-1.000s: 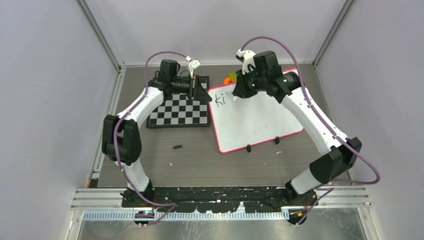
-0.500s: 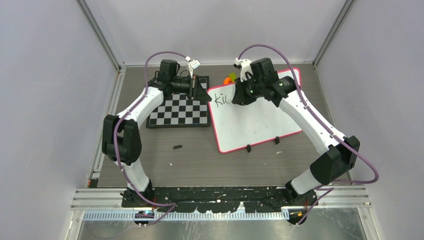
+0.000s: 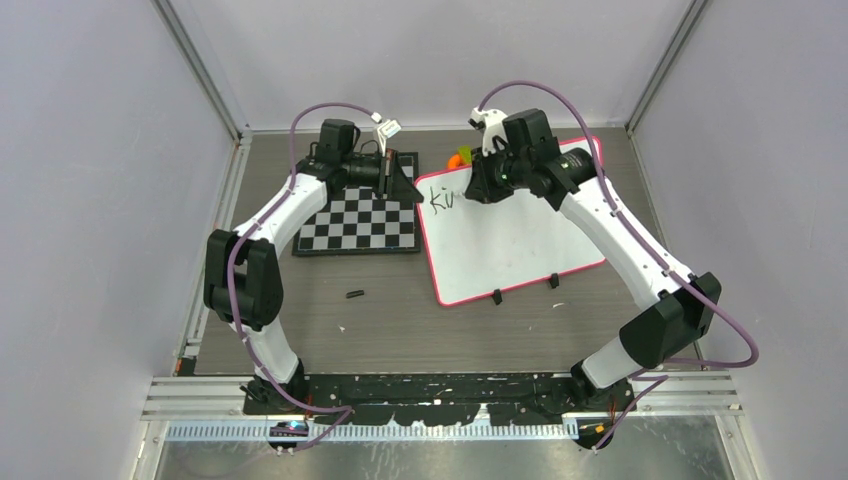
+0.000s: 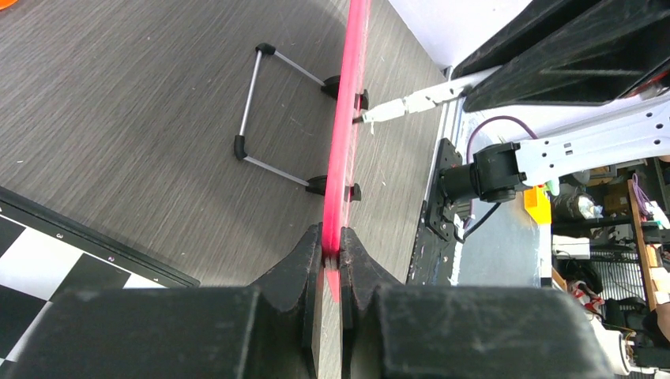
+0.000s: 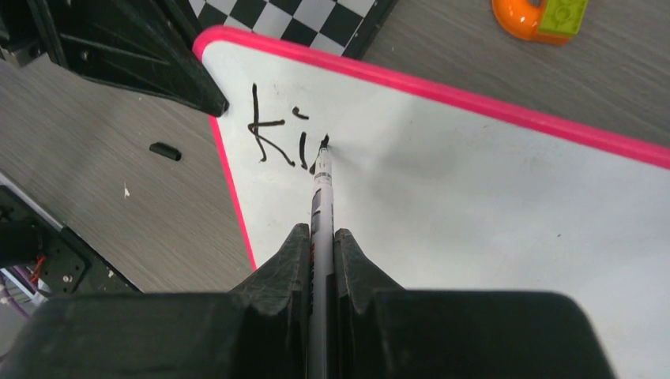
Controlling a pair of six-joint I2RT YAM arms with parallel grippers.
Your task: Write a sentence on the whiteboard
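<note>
Top view, progress: of the sentence only "ki" and a started stroke are down, in the whiteboard's far-left corner; I judge nearly all the writing remains.
Top view, surfaces: grey wood-grain bench; glossy checkerboard just beside.
Left wrist, left gripper: jaws pinching the thin pink frame edge.
Right wrist, right gripper: jaws pressed on a slim marker, tip touching the smooth white surface.

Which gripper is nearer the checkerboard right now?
Left. The left gripper hangs over the checkerboard's far right corner, clamped on the whiteboard's edge. The right gripper is over the whiteboard, holding a marker to it.
</note>
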